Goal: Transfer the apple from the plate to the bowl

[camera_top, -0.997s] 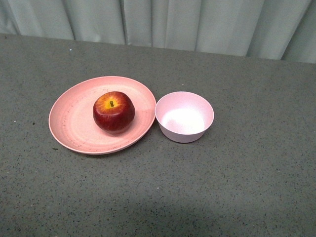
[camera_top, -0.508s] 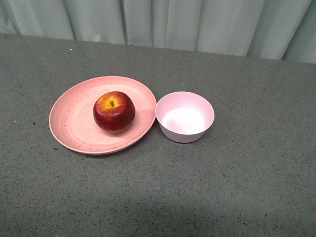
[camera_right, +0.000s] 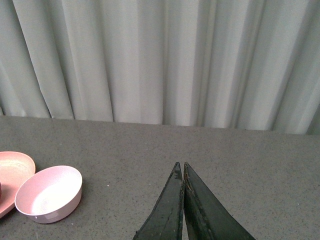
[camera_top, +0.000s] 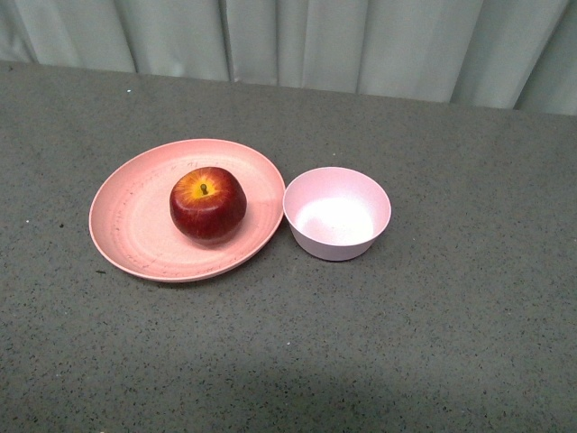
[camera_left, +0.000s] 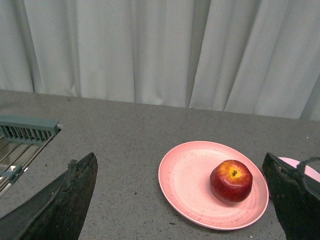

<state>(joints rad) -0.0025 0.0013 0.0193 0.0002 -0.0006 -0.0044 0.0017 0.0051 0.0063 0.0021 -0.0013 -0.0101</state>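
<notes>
The dark-red apple (camera_top: 208, 205) with a yellow-orange patch round its stem sits upright on the wide pink plate (camera_top: 126, 225). The small pale pink bowl (camera_top: 337, 213) stands empty just right of the plate, almost touching its rim. Neither arm shows in the front view. In the left wrist view my left gripper (camera_left: 181, 162) is open and empty, and the apple (camera_left: 231, 181) and plate (camera_left: 185, 180) lie ahead between its fingers; the bowl (camera_left: 304, 168) shows as a sliver behind the right finger. My right gripper (camera_right: 180, 165) is shut and empty above bare table, with the bowl (camera_right: 49, 193) and plate edge (camera_right: 15, 167) off to its left.
The grey speckled table (camera_top: 433, 343) stretches round the dishes. A pale curtain (camera_top: 297, 41) hangs along the back edge. A grey-green metal rack (camera_left: 25, 132) stands at the table's left side in the left wrist view.
</notes>
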